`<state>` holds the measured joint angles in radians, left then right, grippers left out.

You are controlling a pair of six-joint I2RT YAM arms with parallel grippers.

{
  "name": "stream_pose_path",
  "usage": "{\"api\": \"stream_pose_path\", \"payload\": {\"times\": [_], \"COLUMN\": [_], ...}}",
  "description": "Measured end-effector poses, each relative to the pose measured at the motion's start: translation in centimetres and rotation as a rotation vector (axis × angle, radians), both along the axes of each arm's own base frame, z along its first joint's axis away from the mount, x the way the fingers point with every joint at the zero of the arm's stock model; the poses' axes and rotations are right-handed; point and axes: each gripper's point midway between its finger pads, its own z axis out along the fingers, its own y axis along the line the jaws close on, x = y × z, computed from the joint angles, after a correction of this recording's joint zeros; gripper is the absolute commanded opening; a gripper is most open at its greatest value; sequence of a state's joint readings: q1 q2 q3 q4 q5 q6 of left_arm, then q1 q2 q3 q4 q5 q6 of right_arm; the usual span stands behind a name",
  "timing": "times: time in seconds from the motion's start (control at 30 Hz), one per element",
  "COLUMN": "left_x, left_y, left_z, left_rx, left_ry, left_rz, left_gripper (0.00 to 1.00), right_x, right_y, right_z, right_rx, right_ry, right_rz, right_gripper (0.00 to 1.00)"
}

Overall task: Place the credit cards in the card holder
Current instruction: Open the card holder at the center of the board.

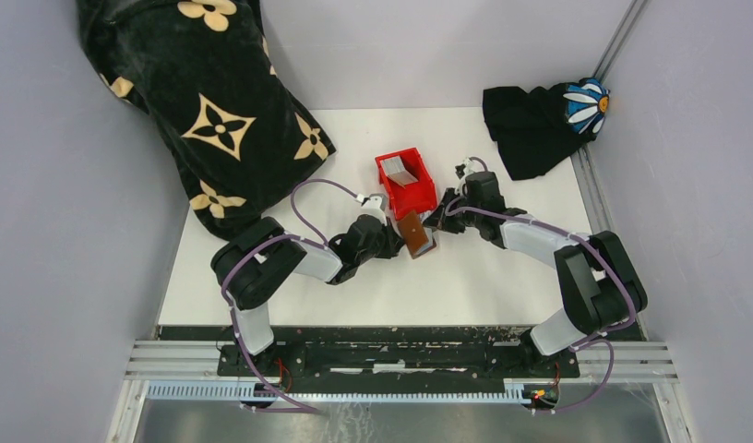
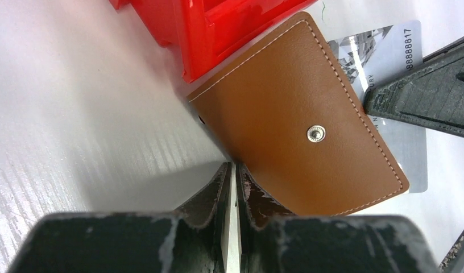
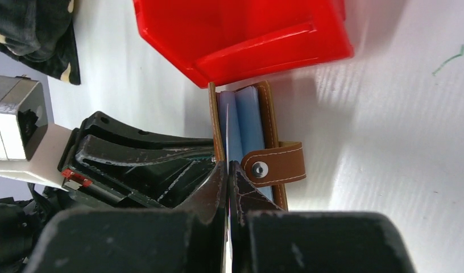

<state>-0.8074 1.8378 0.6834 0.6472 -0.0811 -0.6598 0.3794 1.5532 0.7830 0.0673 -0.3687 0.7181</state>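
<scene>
Now left claw (image 2: pixel 234 173) pinches wallet (image 2: pixel 298 114) edge; right claw (image 3: pixel 228 170) is pressed together on a card (image 2: pixel 383 51) at wallet's mouth. Wallet touches bin (image 1: pixel 405 180), middle of desk (image 1: pixel 262 277).

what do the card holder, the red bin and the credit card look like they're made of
The card holder looks like smooth matte brown leather, real or faux, with pale edge stitching and a shiny metal snap stud. The red bin seems hard moulded plastic, glossy with bright highlights. The credit card is likely thin stiff plastic, silvery grey, printed with digits.
</scene>
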Motion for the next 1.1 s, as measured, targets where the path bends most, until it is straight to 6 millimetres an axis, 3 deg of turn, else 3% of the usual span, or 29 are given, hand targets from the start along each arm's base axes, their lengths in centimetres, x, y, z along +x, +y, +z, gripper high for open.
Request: {"api": "stream_pose_path", "payload": {"times": [0.33, 0.73, 1.1], "left_x": [-0.1, 0.1, 0.2], "left_y": [0.0, -0.3, -0.4], "left_z": [0.0, -0.1, -0.2], "left_rx": [-0.003, -0.016, -0.02], "left_ry": [0.0, -0.01, -0.015], "left_rz": [-0.005, -0.008, -0.007], "left_gripper": [0.15, 0.15, 0.13], "right_x": [-0.7, -0.6, -1.0], "right_y": [2.0, -0.7, 0.7], "right_z": [-0.1, -2.4, -1.7], "right_rx": [0.0, -0.201, -0.195], "right_ry": [-0.024, -0.028, -0.042], "right_rz": [0.054, 0.001, 0.037], "right_gripper": [0.01, 0.01, 0.01]}}
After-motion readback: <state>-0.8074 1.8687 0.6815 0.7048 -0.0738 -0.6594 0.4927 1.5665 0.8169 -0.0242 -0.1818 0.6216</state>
